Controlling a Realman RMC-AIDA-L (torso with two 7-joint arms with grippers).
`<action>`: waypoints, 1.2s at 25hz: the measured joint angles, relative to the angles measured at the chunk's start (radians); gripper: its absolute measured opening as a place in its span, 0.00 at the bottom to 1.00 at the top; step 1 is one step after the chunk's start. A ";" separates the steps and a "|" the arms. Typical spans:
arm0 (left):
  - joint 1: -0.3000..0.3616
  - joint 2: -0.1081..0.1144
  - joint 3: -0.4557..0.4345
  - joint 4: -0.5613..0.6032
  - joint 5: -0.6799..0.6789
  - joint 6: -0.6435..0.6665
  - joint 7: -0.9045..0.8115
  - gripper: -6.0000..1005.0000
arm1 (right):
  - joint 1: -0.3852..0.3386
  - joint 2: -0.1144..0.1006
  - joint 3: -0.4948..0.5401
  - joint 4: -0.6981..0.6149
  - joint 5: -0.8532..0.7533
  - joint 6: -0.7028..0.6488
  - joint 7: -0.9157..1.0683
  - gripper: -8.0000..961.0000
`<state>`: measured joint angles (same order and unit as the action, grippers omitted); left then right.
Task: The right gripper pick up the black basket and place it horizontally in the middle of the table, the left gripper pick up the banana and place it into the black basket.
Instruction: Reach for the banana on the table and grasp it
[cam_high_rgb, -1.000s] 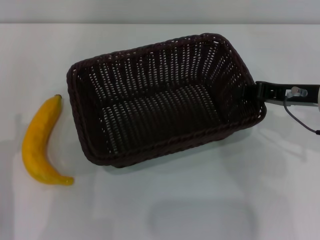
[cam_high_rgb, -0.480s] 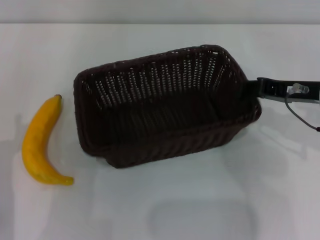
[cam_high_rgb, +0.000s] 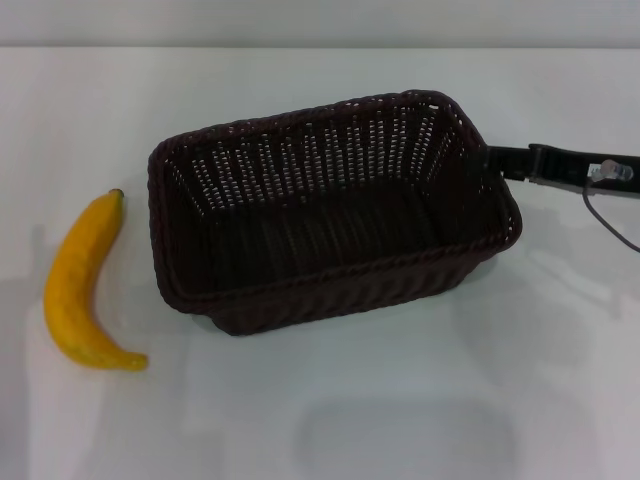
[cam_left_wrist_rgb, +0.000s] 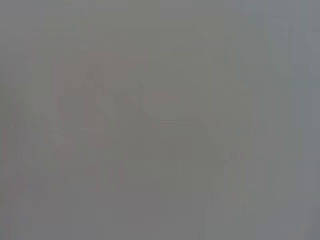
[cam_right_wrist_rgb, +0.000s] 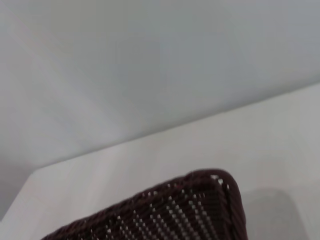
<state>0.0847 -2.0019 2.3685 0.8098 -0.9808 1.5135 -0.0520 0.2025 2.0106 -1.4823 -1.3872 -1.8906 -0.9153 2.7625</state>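
Head view: a large rectangular, very dark brown-black woven wicker basket sits at centre frame on the plain white tabletop, its long side running roughly left to right, resting flat. The slim black right gripper, carrying a small white label with no legible writing and a thin grey cable, enters from the right edge and meets the basket's right short rim. Its fingertips are hidden against the dark weave, so I cannot tell if they clamp the rim. A single curved yellow-orange banana with a dark tip lies at left, apart from the basket.

Right wrist view shows only a basket corner against the table. Left wrist view is blank grey; the left gripper appears nowhere.
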 joint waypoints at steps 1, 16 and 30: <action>-0.002 0.000 0.000 0.000 -0.001 -0.002 0.000 0.88 | 0.000 0.000 0.001 0.003 0.011 0.010 -0.023 0.65; -0.034 0.005 -0.010 -0.027 0.000 -0.003 -0.033 0.88 | 0.004 -0.001 0.039 0.030 0.138 0.356 -0.588 0.89; -0.027 -0.003 -0.013 -0.021 0.001 0.007 -0.051 0.88 | 0.118 -0.003 0.017 0.326 0.108 0.990 -0.825 0.89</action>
<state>0.0573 -2.0054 2.3555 0.7887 -0.9802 1.5203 -0.1028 0.3206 2.0081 -1.4650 -1.0608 -1.7829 0.0744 1.9376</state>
